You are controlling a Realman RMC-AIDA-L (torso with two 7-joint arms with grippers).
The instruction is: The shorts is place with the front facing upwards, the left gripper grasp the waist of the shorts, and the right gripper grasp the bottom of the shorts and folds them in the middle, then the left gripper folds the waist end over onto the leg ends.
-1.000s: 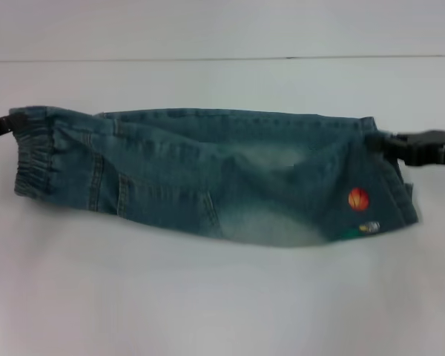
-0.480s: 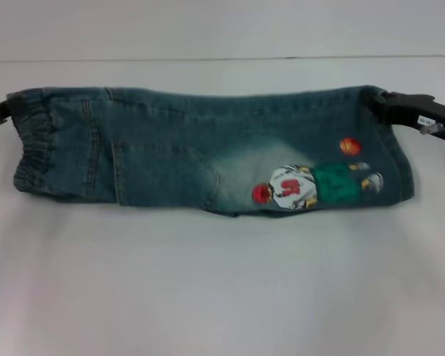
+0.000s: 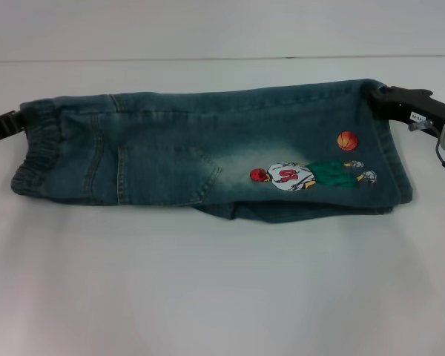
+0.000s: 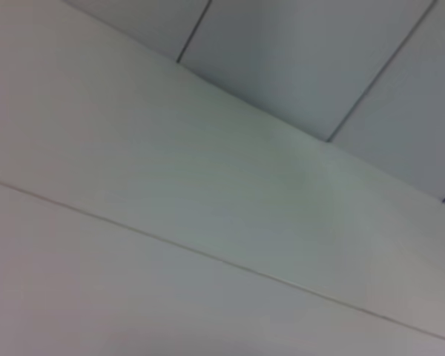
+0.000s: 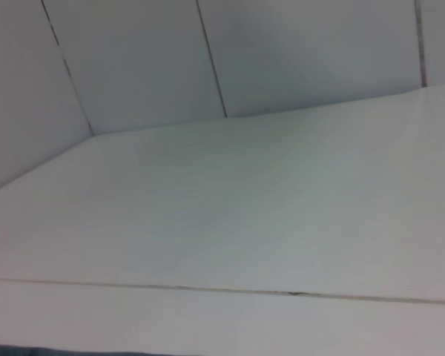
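The all-black 2-finger left gripper (image 3: 18,122) runs off the head view's edge, fingertips buried in the ruched waist (image 3: 33,159) (grip unclear). The silver-wristed black right gripper (image 3: 382,99) is likewise cropped, tips hidden by denim.

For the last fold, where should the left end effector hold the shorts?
Probably the gathered waist, approached from the robot's left. That narrow ruched end of the shorts faces the left end effector, and it must travel over to the leg ends.
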